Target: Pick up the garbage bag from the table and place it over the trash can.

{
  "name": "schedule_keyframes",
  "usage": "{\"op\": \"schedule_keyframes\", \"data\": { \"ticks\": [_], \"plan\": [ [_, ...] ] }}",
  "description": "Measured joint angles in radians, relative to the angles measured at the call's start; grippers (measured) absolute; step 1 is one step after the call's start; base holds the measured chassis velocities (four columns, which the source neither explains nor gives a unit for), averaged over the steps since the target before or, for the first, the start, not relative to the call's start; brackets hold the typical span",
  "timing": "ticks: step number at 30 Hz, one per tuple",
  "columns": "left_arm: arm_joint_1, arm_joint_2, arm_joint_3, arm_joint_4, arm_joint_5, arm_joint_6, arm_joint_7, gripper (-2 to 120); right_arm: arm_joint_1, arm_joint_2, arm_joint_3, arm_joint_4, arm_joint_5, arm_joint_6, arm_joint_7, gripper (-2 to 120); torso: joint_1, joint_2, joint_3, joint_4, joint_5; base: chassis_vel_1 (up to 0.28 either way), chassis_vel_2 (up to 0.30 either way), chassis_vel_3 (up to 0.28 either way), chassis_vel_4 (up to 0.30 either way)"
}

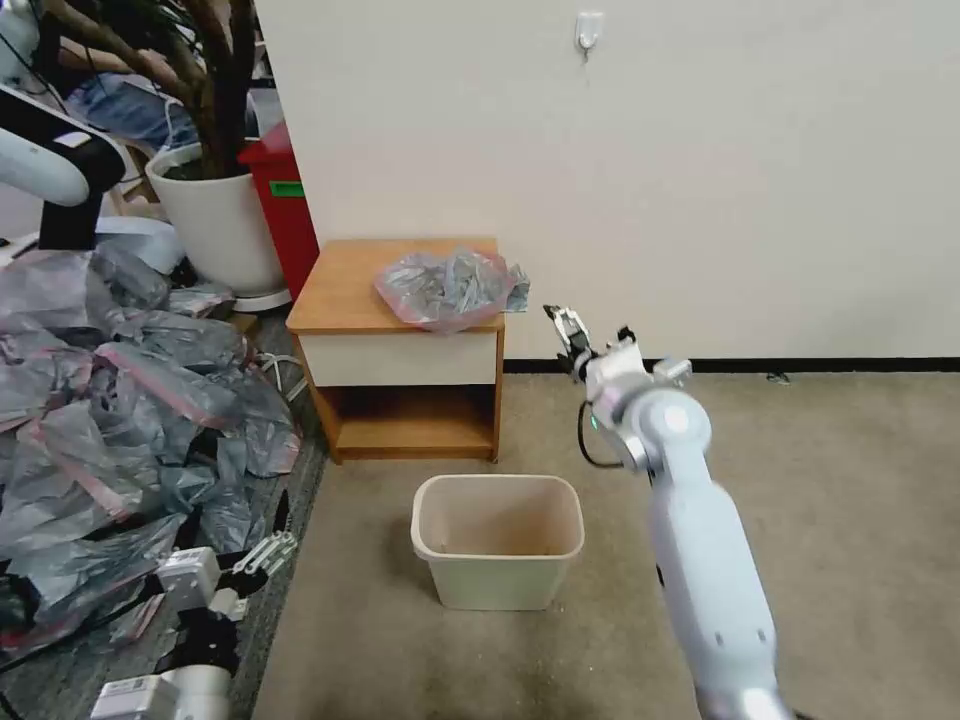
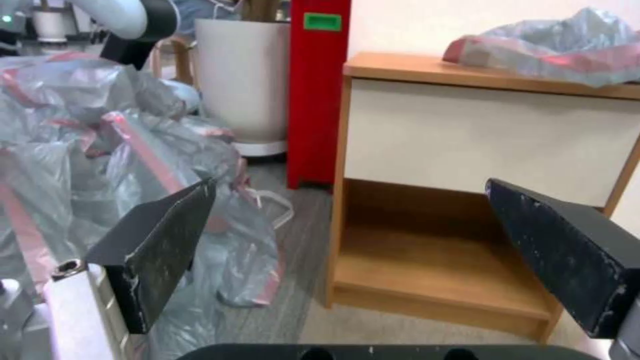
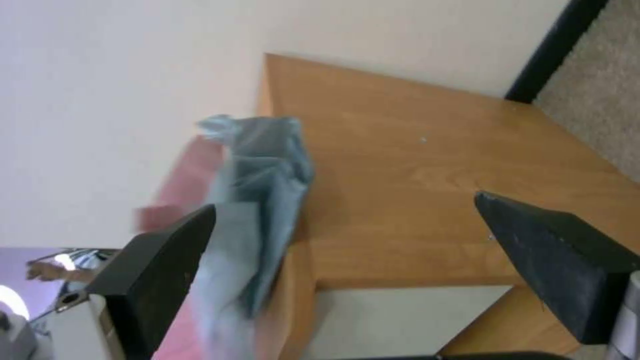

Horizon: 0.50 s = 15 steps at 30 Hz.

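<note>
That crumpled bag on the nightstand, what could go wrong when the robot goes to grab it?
The garbage bag droops over the table edge, so the open right gripper, off to its side, might nudge it off. Being thin and crumpled, it may slip or bunch, leaving it hard to spread over the trash can.

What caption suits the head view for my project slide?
Right gripper open, raised beside the table bearing the garbage bag; trash can waits on the carpet in front.

garbage bag (image 1: 445, 286): crumpled on table (image 1: 345, 290) | trash can (image 1: 497, 540): upright, floor
</note>
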Motion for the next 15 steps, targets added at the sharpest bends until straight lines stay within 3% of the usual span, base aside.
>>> {"op": "schedule_keyframes", "data": {
  "ticks": [8, 15],
  "plan": [
    [-0.005, -0.027, 0.004, 0.017, 0.018, -0.013, 0.000, 100, 0.077, 0.025, -0.021, -0.109, -0.012, 0.003, -0.020, 97, 0.000, 0.000, 0.000, 0.0000, 0.0000, 0.000, 0.000, 0.000, 0.000],
    [-0.006, -0.038, 0.009, 0.026, 0.031, -0.016, 0.000, 100, 0.089, 0.031, -0.022, -0.110, -0.013, 0.003, -0.026, 97, 0.000, 0.000, 0.000, -0.0001, 0.0000, 0.000, 0.000, 0.000, 0.000]
  ]
}}
